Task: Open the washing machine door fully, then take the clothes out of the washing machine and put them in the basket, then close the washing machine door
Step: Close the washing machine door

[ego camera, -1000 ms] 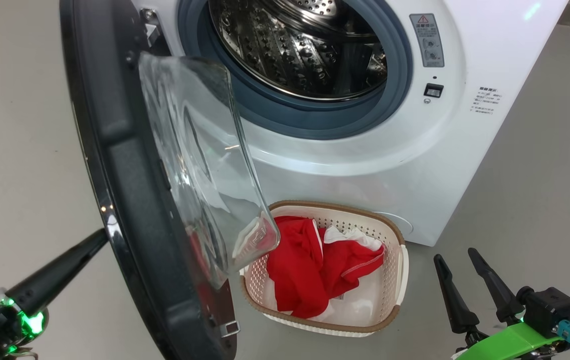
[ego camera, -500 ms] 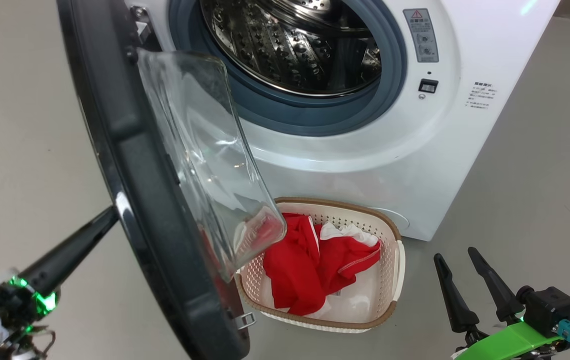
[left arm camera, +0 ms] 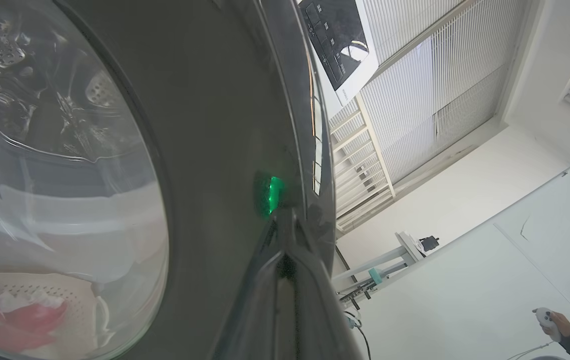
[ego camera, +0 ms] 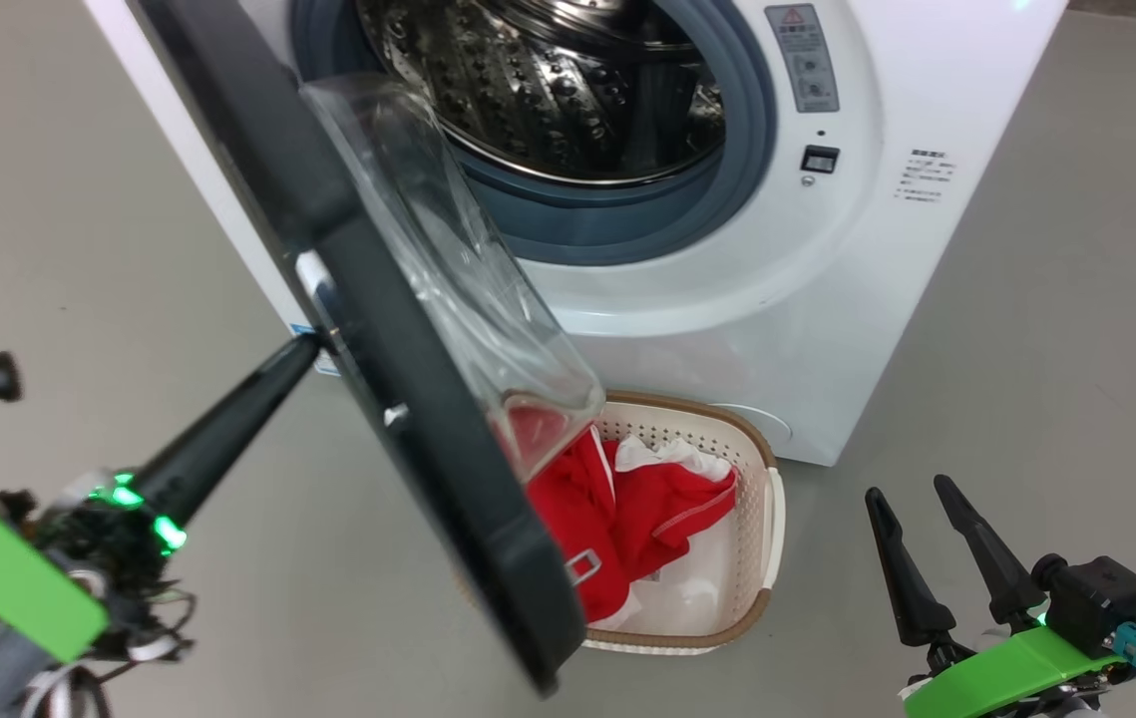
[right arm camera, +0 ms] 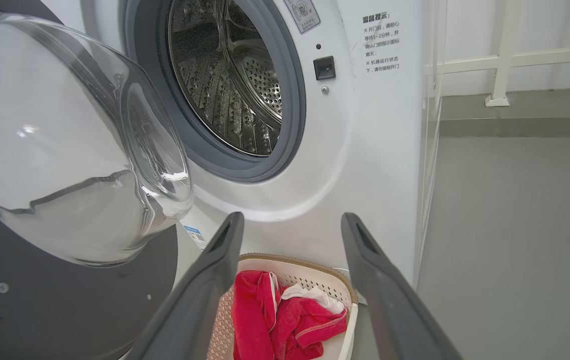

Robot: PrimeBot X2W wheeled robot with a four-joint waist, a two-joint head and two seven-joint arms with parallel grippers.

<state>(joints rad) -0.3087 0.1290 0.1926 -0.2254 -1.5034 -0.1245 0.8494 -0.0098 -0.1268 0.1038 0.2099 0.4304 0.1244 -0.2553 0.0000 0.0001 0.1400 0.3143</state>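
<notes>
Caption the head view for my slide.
Shut left gripper tip against the half-open washing machine door, clothes in the basket, open right gripper aside.

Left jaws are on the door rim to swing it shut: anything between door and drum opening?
Nothing visible. The drum looks bare; the clothes lie in the basket on the floor below the opening. The washing machine door overlaps the basket in the head view; whether its lower edge clears the rim I cannot tell.

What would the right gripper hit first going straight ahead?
Probably the white front of the washing machine, below its opening and above the basket; nothing seems to block the right gripper, but depth is unclear.
</notes>
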